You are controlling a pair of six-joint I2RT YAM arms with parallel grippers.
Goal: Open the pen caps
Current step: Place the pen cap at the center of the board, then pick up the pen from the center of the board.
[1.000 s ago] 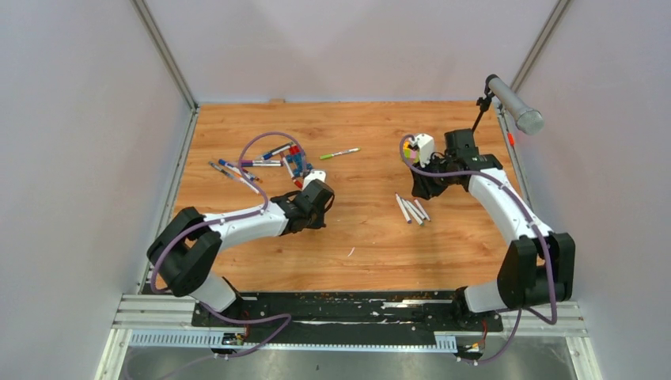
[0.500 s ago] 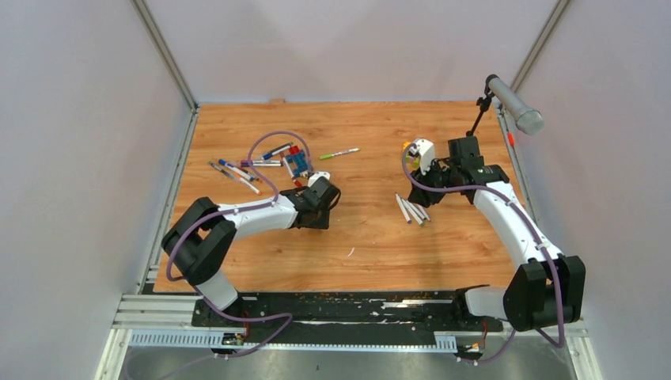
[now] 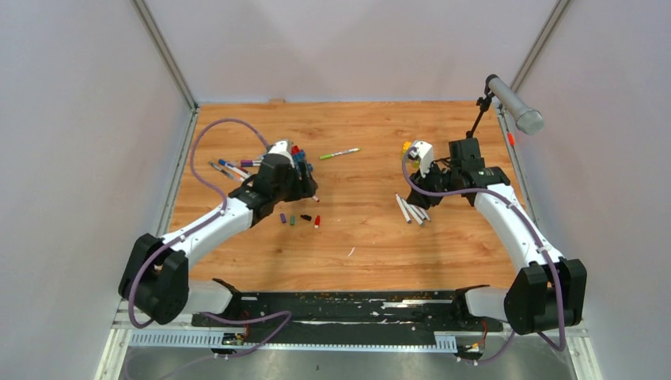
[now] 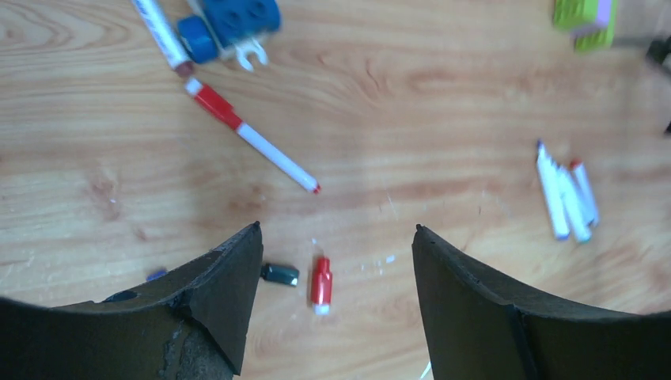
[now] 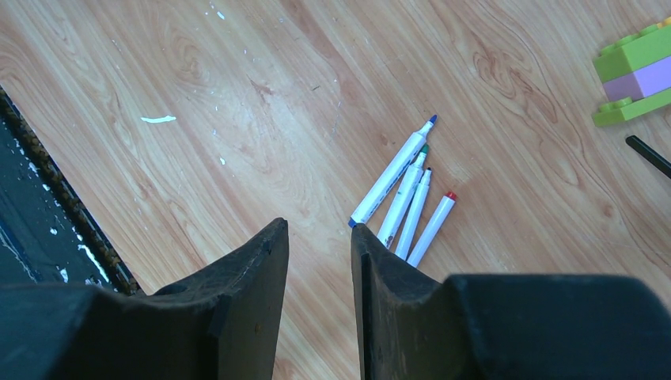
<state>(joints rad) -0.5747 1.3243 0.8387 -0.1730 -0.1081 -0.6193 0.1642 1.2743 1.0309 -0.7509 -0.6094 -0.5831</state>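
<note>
Left gripper (image 4: 336,235) spread wide, empty, above red cap (image 4: 320,281) and black cap (image 4: 280,274), both loose on table (image 4: 443,103). Right gripper (image 5: 319,225) narrowly parted, empty, near four uncapped pens (image 5: 403,198). Risk: wide jaws could sweep loose caps rolling, or snag blue brick (image 4: 237,16) beside red pen (image 4: 261,146).

left arm (image 3: 214,226): stretched from near-left corner of table (image 3: 380,245) toward far-left area, wrist angled down | left end effector (image 4: 336,237): jaws spread wide, gripping nothing | right arm (image 3: 506,214): extended along right edge | right end effector (image 5: 320,229): jaws narrowly parted, gripping nothing
</note>
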